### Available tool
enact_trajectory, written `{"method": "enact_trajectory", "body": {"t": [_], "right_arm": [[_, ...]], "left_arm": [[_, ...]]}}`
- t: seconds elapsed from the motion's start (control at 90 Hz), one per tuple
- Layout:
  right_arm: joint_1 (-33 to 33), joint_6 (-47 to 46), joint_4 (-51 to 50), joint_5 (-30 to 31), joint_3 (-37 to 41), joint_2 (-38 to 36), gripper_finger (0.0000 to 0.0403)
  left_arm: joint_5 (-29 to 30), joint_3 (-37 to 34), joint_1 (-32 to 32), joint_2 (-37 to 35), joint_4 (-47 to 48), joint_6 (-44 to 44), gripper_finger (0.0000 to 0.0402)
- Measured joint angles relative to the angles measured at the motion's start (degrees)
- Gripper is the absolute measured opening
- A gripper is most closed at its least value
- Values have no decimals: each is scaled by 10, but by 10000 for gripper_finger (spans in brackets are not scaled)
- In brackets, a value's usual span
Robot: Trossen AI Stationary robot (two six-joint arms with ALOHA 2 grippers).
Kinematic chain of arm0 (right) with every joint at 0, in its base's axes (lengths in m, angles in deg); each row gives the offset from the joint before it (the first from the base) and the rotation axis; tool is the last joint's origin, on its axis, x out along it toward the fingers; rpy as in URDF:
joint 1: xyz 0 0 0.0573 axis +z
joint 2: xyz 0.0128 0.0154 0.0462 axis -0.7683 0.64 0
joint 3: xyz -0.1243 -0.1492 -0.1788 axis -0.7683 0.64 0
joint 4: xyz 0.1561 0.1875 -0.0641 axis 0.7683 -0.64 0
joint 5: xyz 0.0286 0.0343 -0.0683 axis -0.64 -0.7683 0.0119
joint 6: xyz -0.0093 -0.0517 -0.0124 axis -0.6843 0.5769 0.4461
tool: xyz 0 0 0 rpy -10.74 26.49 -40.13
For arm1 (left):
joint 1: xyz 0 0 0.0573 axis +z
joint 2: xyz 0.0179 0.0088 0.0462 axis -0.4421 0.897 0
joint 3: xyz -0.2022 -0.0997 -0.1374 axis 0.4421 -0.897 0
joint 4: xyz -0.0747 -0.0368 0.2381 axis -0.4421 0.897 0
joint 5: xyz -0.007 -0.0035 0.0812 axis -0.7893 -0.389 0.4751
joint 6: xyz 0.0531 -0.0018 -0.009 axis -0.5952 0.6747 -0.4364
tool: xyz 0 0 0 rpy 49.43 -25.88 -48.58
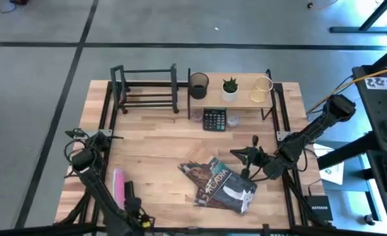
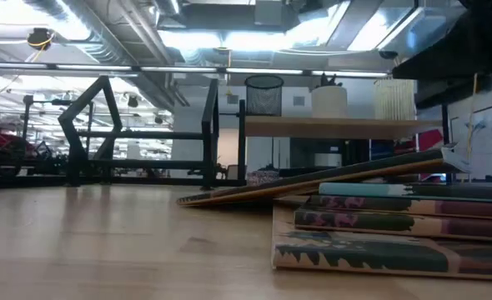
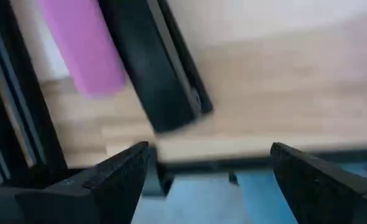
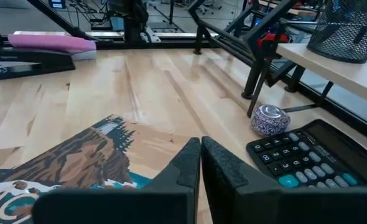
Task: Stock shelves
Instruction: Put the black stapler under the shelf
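- Right gripper (image 1: 241, 155): fingers pressed together, holding nothing, above the stack of illustrated paperback books (image 1: 221, 185) at table's 5 o'clock.
- Left gripper (image 3: 211, 171): jaws spread wide, empty, at 8 o'clock edge, near a pink oblong case (image 1: 120, 185) and black stapler (image 1: 128, 191).
- Black metal-bar book rack (image 1: 145, 88) at 11 o'clock, nothing in it.
- Light-wood board shelf on black uprights (image 1: 243, 96) at 1 o'clock, bearing a black mesh cup (image 1: 199, 84), small potted plant (image 1: 230, 88) and pale ribbed cup (image 1: 262, 87).
- Black desk calculator (image 1: 214, 119) just in front of it.

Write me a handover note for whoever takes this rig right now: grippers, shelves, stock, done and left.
Right gripper: shut, empty, hovering at the far edge of the book pile.
Left gripper: open, empty, at the table's near-left edge by the pink item and black stapler.
Black rack: empty.
Wood shelf: holds mesh cup, plant, light cup.
Calculator and small round object lie in front of the shelf.
Left: books, stapler, pink item, calculator.
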Motion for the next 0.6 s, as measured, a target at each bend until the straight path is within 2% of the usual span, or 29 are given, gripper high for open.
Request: {"method": "enact_trajectory", "body": {"t": [0.267,0.456,0.6], "right_arm": [[0,-1,-10,0,0,0,0],[0,-1,-11,0,0,0,0],[0,-2,-10,0,0,0,0]], "left_arm": [[-54,-66,9,0,-66,11,316],[-54,-100,10,0,-92,12,314],[-47,-124,13,0,-86,10,290]]}}
